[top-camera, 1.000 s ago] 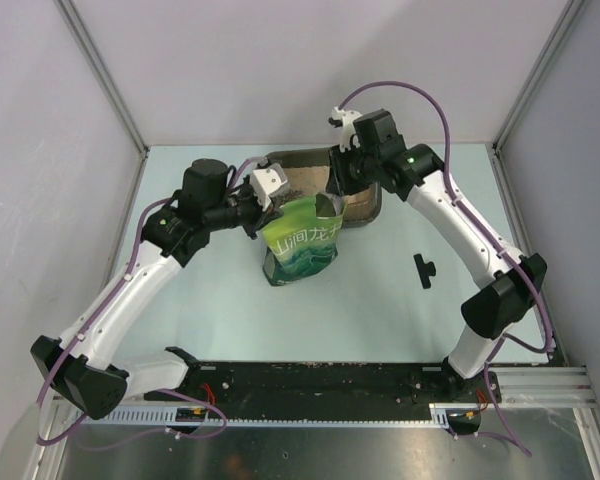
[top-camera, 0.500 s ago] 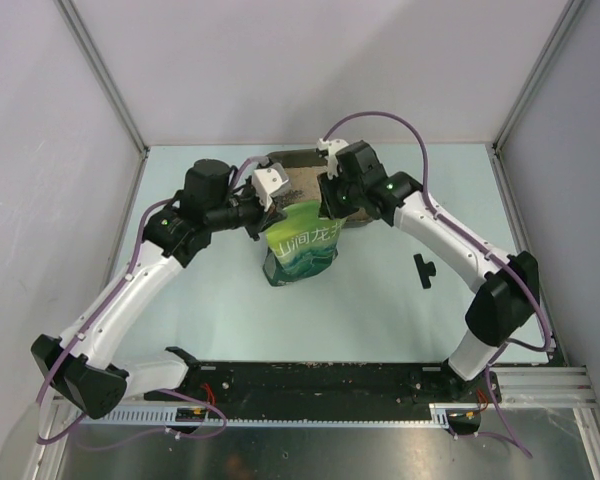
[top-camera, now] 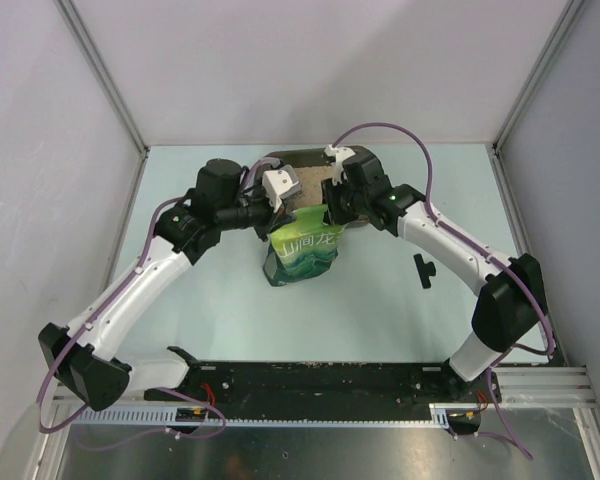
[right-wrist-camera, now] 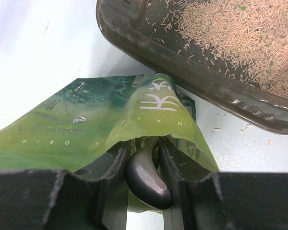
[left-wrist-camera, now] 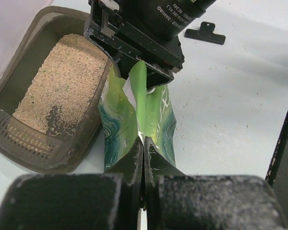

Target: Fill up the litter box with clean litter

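Observation:
The litter box (top-camera: 305,157) stands at the back middle, a dark brown tray holding beige clean litter (left-wrist-camera: 62,81). A green pouch (top-camera: 302,252) stands upright against its near wall. My left gripper (top-camera: 278,207) is shut on the pouch's top left edge; in the left wrist view the fingertips (left-wrist-camera: 143,141) pinch the thin green film. My right gripper (top-camera: 332,205) is at the pouch's open mouth, shut on a dark rounded handle (right-wrist-camera: 146,175) whose far end is hidden inside the pouch (right-wrist-camera: 110,124). The litter box (right-wrist-camera: 182,67) and the litter (right-wrist-camera: 240,33) lie just beyond.
A black clip (top-camera: 424,269) lies on the table to the right of the pouch, and it also shows in the left wrist view (left-wrist-camera: 205,32). Stray granules are scattered on the pale table round the box. Grey walls close in the back and sides.
My right gripper has moved from above the litter box down and left to the pouch's mouth. My left arm has shifted slightly right, still holding the pouch's edge.

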Motion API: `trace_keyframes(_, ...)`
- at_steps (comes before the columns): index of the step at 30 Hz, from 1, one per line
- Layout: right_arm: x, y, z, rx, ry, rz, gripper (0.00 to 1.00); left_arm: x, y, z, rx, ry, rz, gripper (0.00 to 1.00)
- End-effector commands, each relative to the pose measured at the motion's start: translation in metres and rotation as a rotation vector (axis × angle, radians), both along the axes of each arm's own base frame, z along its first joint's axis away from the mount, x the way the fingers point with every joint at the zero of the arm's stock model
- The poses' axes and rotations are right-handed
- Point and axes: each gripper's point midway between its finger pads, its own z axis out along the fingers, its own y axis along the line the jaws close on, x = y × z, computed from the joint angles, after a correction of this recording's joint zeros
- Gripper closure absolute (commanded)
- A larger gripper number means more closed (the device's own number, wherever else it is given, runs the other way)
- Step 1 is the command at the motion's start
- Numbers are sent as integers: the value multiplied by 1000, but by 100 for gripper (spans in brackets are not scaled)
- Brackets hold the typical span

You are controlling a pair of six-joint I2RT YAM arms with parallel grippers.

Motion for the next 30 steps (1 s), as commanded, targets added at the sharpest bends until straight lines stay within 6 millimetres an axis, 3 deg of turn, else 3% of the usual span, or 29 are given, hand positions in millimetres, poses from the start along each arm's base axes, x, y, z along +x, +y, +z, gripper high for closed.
trace_keyframes(1,-36,25,-35,104,249,66,100,0,-16,25,-81,-20,-39,100)
trace_keyframes(5,-38,33,-22,218,303,113,100,0,-16,24,-73,-33,-45,100)
trace_keyframes(12,-26,33,25,432,298,218,100,5,-10,21,-45,-62,-13,100)
trace_keyframes(17,-12,13,48,546,339,194,100,10,-2,20,-6,-117,7,100)
trace_keyframes(23,16,-18,60,709,476,58,100,16,4,16,39,-160,21,100)
trace_keyframes(30,32,-40,65,805,523,12,100,18,10,14,85,-215,11,100)
